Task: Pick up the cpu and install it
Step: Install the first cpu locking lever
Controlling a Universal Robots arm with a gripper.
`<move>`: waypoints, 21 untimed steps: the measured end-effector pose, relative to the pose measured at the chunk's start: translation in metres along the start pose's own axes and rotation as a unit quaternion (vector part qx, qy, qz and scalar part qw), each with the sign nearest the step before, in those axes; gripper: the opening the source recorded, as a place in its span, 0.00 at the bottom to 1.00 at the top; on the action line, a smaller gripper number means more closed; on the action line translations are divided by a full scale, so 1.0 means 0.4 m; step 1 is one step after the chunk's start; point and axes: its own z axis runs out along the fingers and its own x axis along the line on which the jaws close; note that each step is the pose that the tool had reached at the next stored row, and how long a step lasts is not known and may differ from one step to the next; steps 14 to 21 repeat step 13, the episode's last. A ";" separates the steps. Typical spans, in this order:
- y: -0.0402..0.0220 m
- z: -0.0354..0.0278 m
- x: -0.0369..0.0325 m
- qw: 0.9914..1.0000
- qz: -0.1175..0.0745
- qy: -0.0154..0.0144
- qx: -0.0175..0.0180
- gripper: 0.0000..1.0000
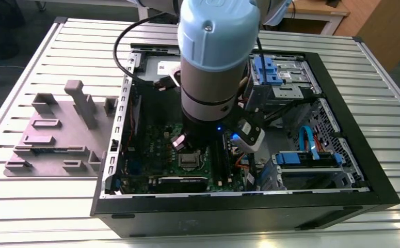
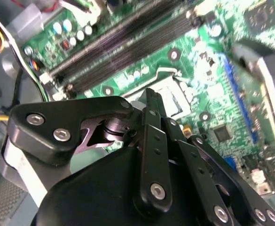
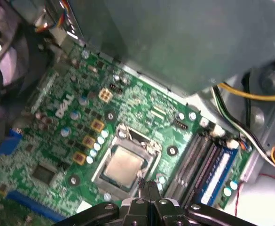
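The cpu [image 3: 123, 165] lies flat inside the metal-framed socket [image 3: 149, 149] on the green motherboard [image 3: 57, 141], within the open computer case [image 1: 337, 129] that stands near the middle of the slatted desk [image 1: 34, 62]. The claw [image 3: 146, 187] hangs just above the socket's edge, its fingertips pressed together and holding nothing. Black memory slots [image 3: 198, 160] run beside the socket. A grey fixture tray [image 1: 55, 129] sits toward the desk's edge on the exterior view's left.

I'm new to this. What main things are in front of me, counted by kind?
Robot arm: 1
Open computer case: 1
Green circuit board: 1
cpu, lying in its socket: 1
Grey parts holder: 1
Total: 5
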 end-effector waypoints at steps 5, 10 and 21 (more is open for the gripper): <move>0.025 0.000 0.036 1.000 0.000 -0.001 0.003 0.11; 0.029 0.001 0.043 1.000 0.000 0.000 0.005 0.11; 0.029 0.001 0.043 1.000 0.000 0.000 0.005 0.11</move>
